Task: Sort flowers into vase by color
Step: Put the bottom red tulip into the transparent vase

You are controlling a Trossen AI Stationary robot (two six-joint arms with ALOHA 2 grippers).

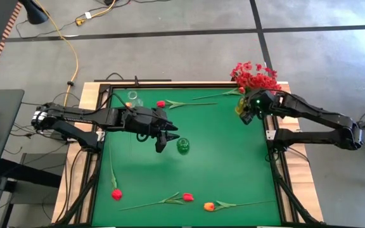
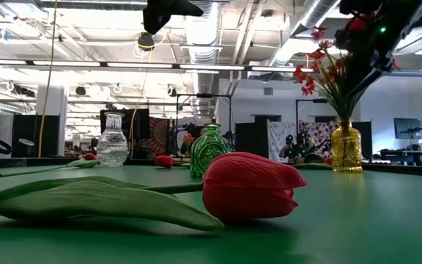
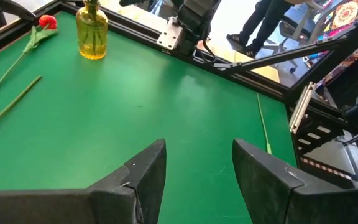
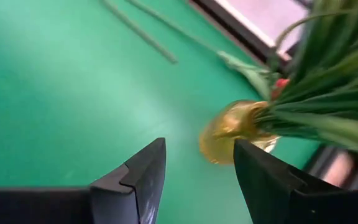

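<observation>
Green felt table (image 1: 233,164): biggest thing here, everything is laid out on it, both claws are hung above it.
Red spray bunch (image 1: 253,76): already stood in the yellow vase (image 2: 346,149), right under and just beyond the right gripper (image 4: 194,163). That claw is spread fairly wide and nothing is held between the fingers; the vase mouth is seen just past the fingertips.
Left gripper (image 1: 164,140): parked mid-table, fingers also spread wide, nothing gripped. The green vase (image 1: 182,146) is just beside it, toward the right arm.
Loose tulips: still flat on the felt. A red one (image 1: 161,104) is lying beyond the left claw, near the clear vase (image 1: 132,97), stem run out sideways toward the right arm. Another red one (image 1: 116,194) is on the near side, stem pointed back up along the left edge. A red-pink one (image 1: 187,197) and an orange one (image 1: 209,206) are near the front edge, stems stretched left-right.
The relation that matters: most loose tulips are closer to the left claw than the right, so a pick is probably best made by the left arm, with the fingers turned across the stem's long axis.
</observation>
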